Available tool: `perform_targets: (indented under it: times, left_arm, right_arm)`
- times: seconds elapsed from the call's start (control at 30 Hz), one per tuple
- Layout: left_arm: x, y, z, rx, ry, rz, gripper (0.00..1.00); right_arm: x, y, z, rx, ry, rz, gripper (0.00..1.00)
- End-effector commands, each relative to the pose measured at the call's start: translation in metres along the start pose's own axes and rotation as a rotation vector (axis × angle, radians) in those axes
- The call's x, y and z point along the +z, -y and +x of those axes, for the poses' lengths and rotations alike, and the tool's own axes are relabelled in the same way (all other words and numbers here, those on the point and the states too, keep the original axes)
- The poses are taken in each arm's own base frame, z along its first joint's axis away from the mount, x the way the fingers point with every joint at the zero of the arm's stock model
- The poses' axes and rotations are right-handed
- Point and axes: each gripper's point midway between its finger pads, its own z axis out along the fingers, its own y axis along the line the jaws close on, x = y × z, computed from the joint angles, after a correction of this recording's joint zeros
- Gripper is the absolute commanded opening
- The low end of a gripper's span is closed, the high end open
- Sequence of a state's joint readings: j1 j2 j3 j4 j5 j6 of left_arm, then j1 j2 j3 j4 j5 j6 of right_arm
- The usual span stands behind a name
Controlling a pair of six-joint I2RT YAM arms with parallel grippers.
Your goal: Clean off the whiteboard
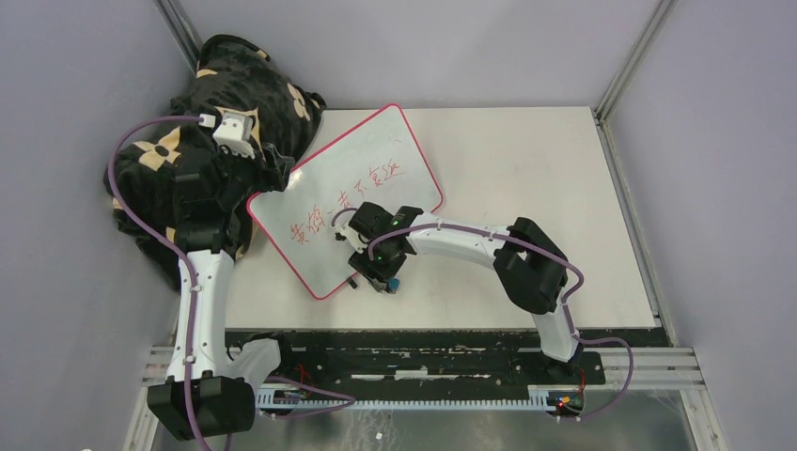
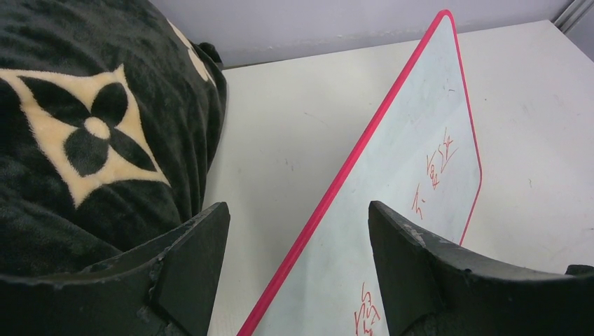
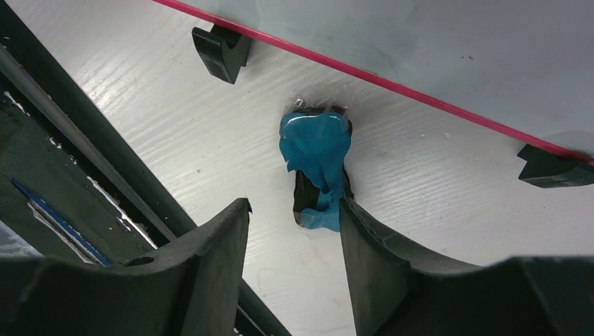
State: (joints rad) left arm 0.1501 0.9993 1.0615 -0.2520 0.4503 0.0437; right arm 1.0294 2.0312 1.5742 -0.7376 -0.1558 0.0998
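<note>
**1. R hand** (image 3: 294, 203): fingers part-open, not clenched, grasping nothing. The finger on the wrist view's right side (image 3: 378, 266) touches the near end of the eraser (image 3: 315, 150). The other finger stands apart from it, w/ bare bench (image 3: 434, 175) showing in the gap. The eraser is a blue-and-black block lying on the bench, its far end just short of the whiteboard (image 3: 434, 35) rim.

**2. Edges, R side:** the board's red rim runs diagonally across the wrist view, just beyond the eraser. Two black feet (image 3: 220, 49) stick out from that rim onto the bench, one on either side of the eraser, both apart from it. Beside the hand, the bench surface ends at a black strip (image 3: 63, 119).

**3. L hand** (image 2: 298, 206): released, fingers wide apart, grasping nothing. The board's rim passes btwn them. Contact w/ either finger cannot be told.

**4. Edges, L side:** a black blanket (image 2: 70, 140) w/ tan flower pattern is bunched just left of the L hand, at the bench's far-left corner and next to the board's left corner.

**5. Task item pos. (top view):** the whiteboard lies skewed on the bench, left of centre. One corner points to the far edge and one to the near edge by the R hand. Red handwriting (image 1: 343, 202) crosses its face.

**6. Room:** from the board's right rim the bench surface runs on to its right edge. Walls (image 1: 470, 47) close the bench on the left, far and right sides.
</note>
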Motion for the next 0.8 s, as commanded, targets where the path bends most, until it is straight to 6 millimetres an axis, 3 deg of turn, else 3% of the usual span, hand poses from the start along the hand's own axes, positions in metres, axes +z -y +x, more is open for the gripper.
perform_targets:
  times: [0.0,0.37,0.77]
  left_arm:
    - [-0.009,-0.002,-0.035,0.094,0.098,-0.021,0.79]
    - [-0.008,-0.002,-0.033,0.088,0.087,-0.022,0.79]
    - [-0.005,-0.005,-0.026,0.078,0.066,-0.027,0.79]
  right_arm:
    - [0.0,0.004,-0.014,-0.018,0.052,-0.008,0.58]
    - [0.011,0.016,-0.01,0.008,0.04,-0.022,0.59]
    - [0.021,0.013,0.001,0.038,0.016,-0.045,0.58]
